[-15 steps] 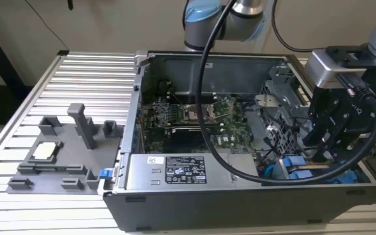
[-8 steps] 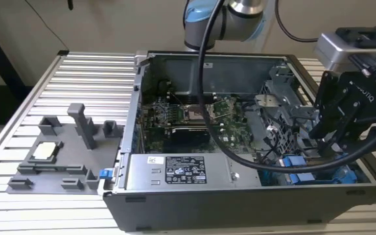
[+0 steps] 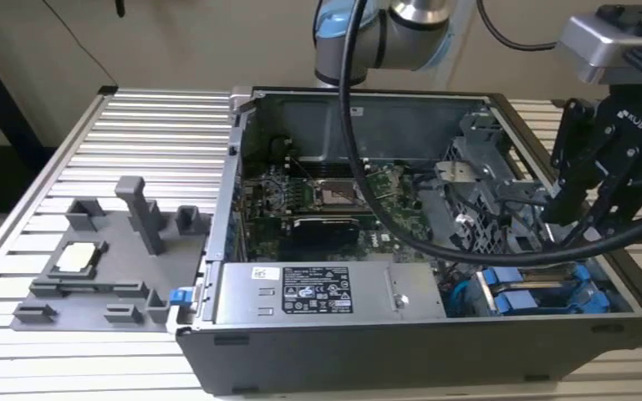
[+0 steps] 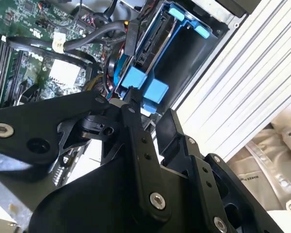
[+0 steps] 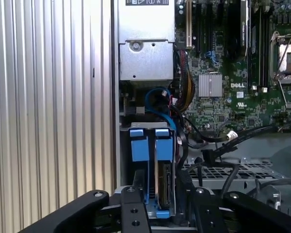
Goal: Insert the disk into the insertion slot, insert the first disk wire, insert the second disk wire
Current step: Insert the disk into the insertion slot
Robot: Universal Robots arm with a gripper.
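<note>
Jaws partly open, nothing gripped. The black two-finger gripper (image 5: pixel 165 196) hangs right over the drive bay, and in the second wrist view one of its fingers (image 4: pixel 136 131) ends just beside a blue tab. Touching or not, I can't tell.

Directly beneath, the flat silver-grey hard drive (image 5: pixel 163 180), framed by its bright blue plastic carrier bracket, stands edge-on inside the narrow blue-railed bay (image 3: pixel 588 292) of the grey metal drive cage. It looks fully seated.

My read on handling: this disk is stiff and dense for its size. It has a smooth metal shell that could slip, and it won't forgive a knock. The blue bracket's flanks and tabs look like the place to take hold, not the label face or the connector edge.

Further out, a thin blue cable (image 5: pixel 157 93) loops just past the tabs. Beyond it are the long grey metal power-supply box (image 5: pixel 146 48) and the green circuit board (image 5: pixel 223 104). The ribbed aluminium table (image 5: pixel 48 97) runs alongside the case.
</note>
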